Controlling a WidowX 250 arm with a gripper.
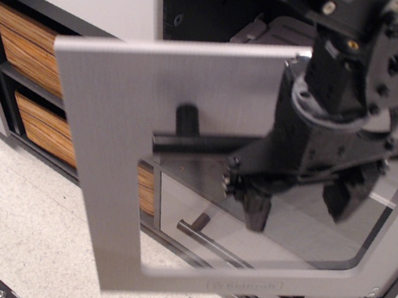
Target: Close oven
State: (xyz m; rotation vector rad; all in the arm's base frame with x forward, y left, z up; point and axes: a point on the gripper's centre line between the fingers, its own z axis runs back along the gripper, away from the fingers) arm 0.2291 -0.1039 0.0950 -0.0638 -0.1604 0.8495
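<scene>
A speckled pale floor (12, 217) ran under the dark oven (208, 5), whose silver door (110, 134) hung ajar, tilted outward. The gripper (303, 205) hovered before the window below the bar handle (192, 142), jaws spread and empty, seemingly placed to push it shut.

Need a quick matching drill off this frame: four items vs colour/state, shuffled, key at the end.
Items:
1. oven door
2. bar handle
3. tool
4. wood-grain drawers

States:
A. fingers spread, in front of the window
B. black, running across the door
C. tan, at left
D. silver-grey, hanging open

Pairs: 1-D, 2-B, 3-A, 4-C
</scene>
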